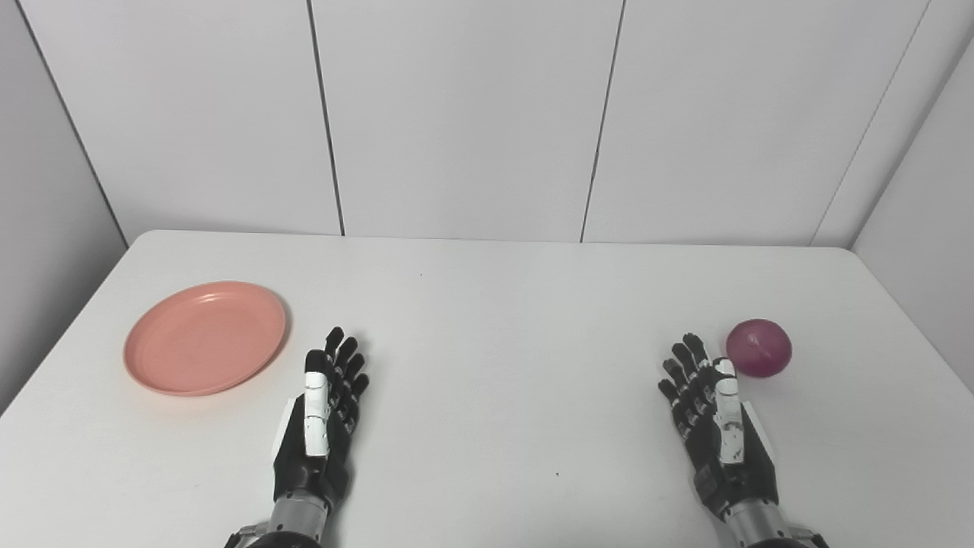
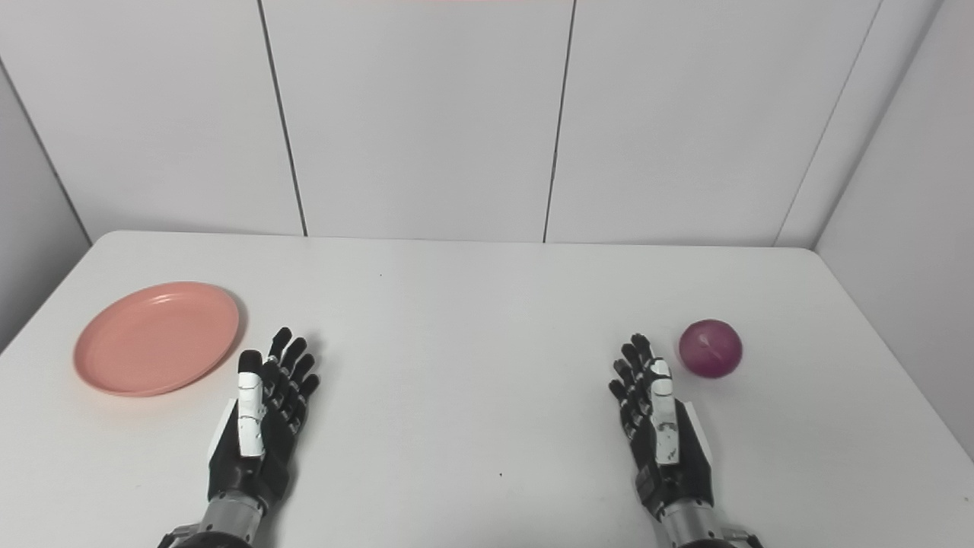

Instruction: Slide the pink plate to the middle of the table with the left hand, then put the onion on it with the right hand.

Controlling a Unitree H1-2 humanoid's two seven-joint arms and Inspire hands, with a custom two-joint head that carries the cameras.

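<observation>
Nothing started yet, by the look of it. Pink plate (image 1: pixel 205 338) sits flat on the white bench (image 1: pixel 502 320), well off toward the bench's left edge, not in the middle.

Key relation for the first move: plate lies up and to the left of the left hand (image 1: pixel 323 415). The hand's fingertips (image 1: pixel 335 337) are level with the plate's middle and close to its right rim, a gap of bare bench between them, no contact. Left hand is empty, fingers extended and spread a little, pointing away from the robot. Plate is round, so no axis to align to; any rim point works.

My read: the hand has to get past the plate to its far left side, or press down on its face, then drag right toward the bench centre. From where it is now, a push would send the plate the wrong way.

Onion (image 1: pixel 759 347) is right of the plate, across the whole bench, near the right edge. Right hand (image 1: pixel 719 418) is also empty and splayed, with the onion just up and right of its fingertips, apparently not touching. It's far nearer the onion than the left hand is, so the hand split in the task fits.

Risk: the shallow rim may slip under the fingers during the slide.
</observation>
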